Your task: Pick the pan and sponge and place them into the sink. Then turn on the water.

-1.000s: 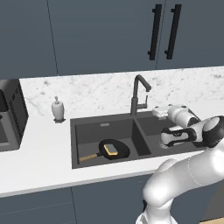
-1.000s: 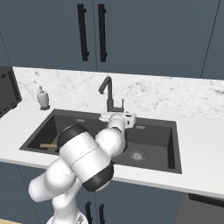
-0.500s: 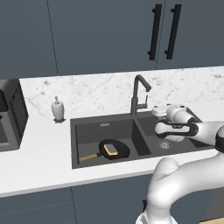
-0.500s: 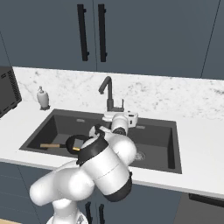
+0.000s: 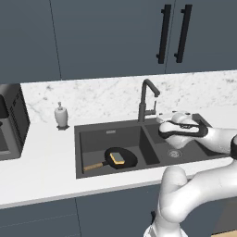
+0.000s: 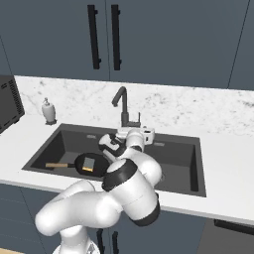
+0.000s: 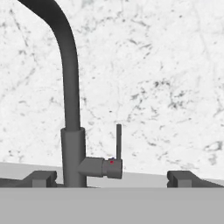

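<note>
The black pan (image 5: 131, 160) (image 6: 80, 164) lies in the left basin of the dark grey sink (image 5: 92, 143) (image 6: 178, 158), its wooden handle pointing left. The yellow sponge (image 5: 119, 159) (image 6: 88, 163) rests inside the pan. My gripper (image 5: 167, 116) (image 6: 135, 131) (image 7: 113, 179) hovers over the right basin, just in front of the dark faucet (image 5: 142, 104) (image 6: 122, 106) (image 7: 70, 87), and faces it. It is open, and its fingertips (image 7: 41, 178) stand wide on either side of the faucet base. The thin faucet lever (image 7: 118, 140) stands upright, untouched. No water is running.
A white soap dispenser (image 5: 61, 115) (image 6: 47, 110) stands on the marble counter left of the sink. A dark appliance (image 5: 11, 122) (image 6: 7, 101) sits at the far left. Dark wall cabinets hang above, and the marble backsplash rises right behind the faucet.
The hand has moved left over the right basin toward the faucet, and the elbow has swung. Pan and sponge have stayed put, and the gripper has stayed open.
</note>
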